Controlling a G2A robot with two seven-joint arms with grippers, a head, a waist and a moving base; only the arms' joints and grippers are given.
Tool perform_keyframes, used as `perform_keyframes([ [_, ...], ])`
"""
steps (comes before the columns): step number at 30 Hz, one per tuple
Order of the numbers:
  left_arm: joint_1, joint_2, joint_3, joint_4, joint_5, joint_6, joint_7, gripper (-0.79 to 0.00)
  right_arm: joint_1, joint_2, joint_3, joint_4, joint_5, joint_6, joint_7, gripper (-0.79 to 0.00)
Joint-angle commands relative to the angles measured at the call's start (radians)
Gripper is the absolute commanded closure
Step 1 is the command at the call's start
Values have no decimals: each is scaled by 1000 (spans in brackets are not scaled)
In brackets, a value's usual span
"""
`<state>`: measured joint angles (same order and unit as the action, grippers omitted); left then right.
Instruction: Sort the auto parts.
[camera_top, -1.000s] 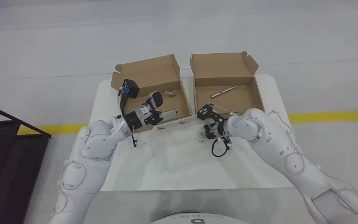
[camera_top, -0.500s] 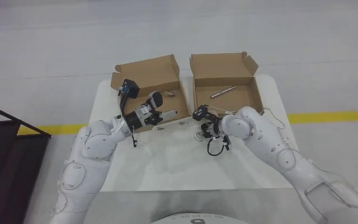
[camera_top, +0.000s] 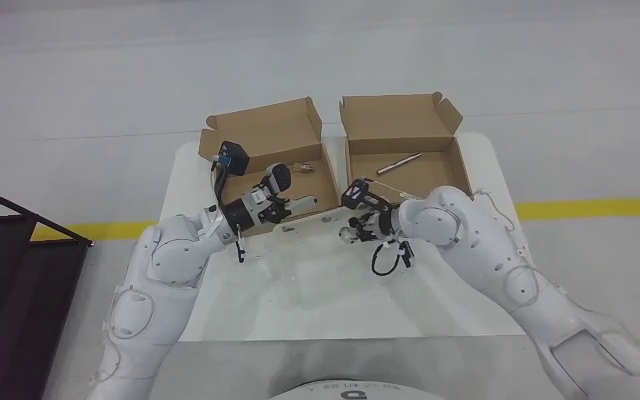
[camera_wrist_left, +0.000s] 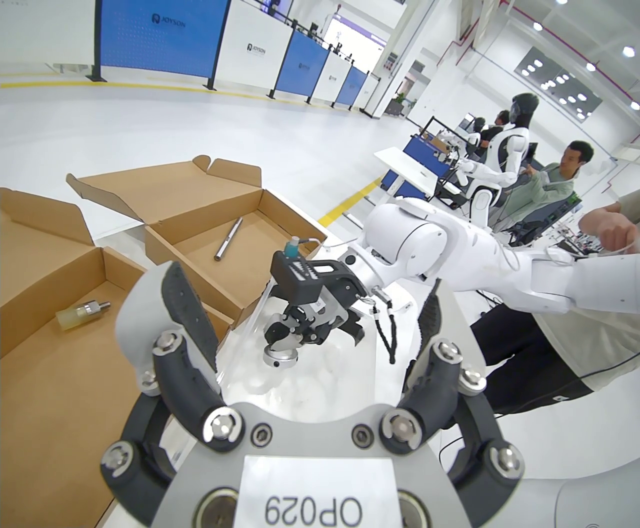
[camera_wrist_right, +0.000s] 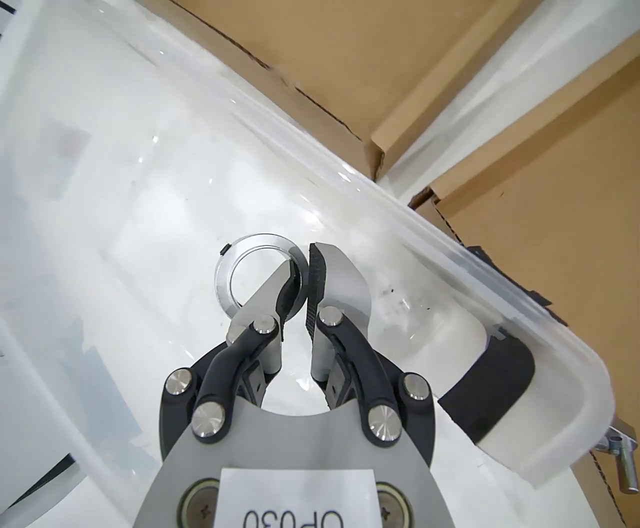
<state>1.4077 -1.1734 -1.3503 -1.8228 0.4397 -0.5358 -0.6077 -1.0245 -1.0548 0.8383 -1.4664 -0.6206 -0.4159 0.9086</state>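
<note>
clear tray (camera_wrist_right: 125, 175) below, right claw (camera_wrist_right: 302, 265) grips the metal ring (camera_wrist_right: 255, 241) by its rim.

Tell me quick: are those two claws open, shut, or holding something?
Left gripper: open, holding nothing.
Right gripper: shut on the metal ring, pinching its wall.

Silver ring (camera_wrist_right: 257, 241) (shiny); 2 brown boxes (camera_top: 400, 120); translucent white tray (camera_wrist_right: 125, 175).

Table (camera_top: 300, 300): 2 cardboard boxes (camera_top: 400, 118) + clear tray (camera_wrist_right: 400, 212)
</note>
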Motion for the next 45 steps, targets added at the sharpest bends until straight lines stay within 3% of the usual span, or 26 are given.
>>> perform_keyframes([
  [1, 0, 0, 0, 0, 0, 0, 0, -785, -29, 13, 36, -37, 17, -42, -13, 0],
  [5, 0, 0, 0, 0, 0, 0, 0, -785, -82, 33, 97, -85, 54, -130, -55, 0],
  [11, 0, 0, 0, 0, 0, 0, 0, -785, -157, 51, 185, -114, 125, -272, -228, 0],
  [21, 0, 0, 0, 0, 0, 0, 0, -785, -233, 58, 241, -105, 230, -450, -443, 0],
  [24, 0, 0, 0, 0, 0, 0, 0, -785, -223, 59, 237, -75, 318, -464, -427, 0],
  [35, 0, 0, 0, 0, 0, 0, 0, -785, -230, 57, 230, -84, 337, -468, -439, 0],
  [39, 0, 0, 0, 0, 0, 0, 0, -785, -226, 53, 167, -101, 539, -554, -391, 0],
  [45, 0, 0, 0, 0, 0, 0, 0, -785, -126, 52, 34, -80, 960, -596, -163, 0],
])
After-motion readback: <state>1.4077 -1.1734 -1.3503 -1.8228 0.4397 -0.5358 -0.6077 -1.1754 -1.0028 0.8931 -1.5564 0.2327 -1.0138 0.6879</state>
